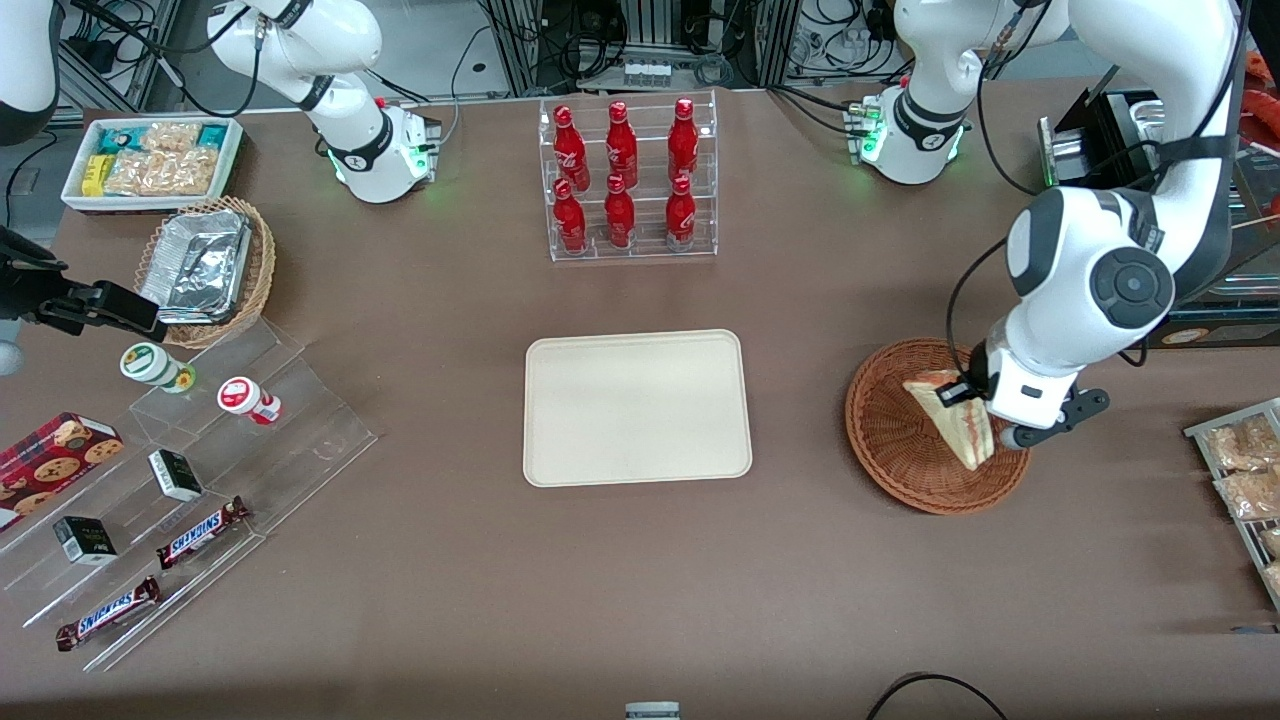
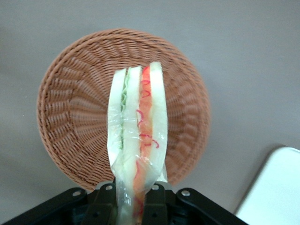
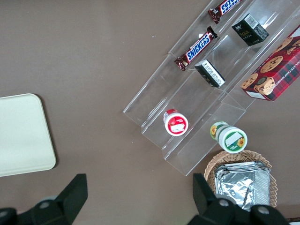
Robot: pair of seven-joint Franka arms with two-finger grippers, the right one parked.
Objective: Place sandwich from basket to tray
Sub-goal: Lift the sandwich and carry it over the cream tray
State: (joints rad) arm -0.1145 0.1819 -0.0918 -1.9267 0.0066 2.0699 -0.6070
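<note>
Our gripper (image 2: 131, 197) pinches the wrapped sandwich (image 2: 138, 136) at one end, holding it above the basket (image 2: 65, 117). We judge it light, soft and slippery in film, so we grip gently toward the tray (image 1: 637, 407).

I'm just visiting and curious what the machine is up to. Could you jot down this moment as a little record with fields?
Holding: the gripper is shut on the sandwich
Sandwich: wrapped in clear film, lifted above the basket
Basket: nothing else in it
Tray: nothing on it, lies toward the parked arm's end from the basket
Step left: carry the sandwich over to the tray and set it down
</note>
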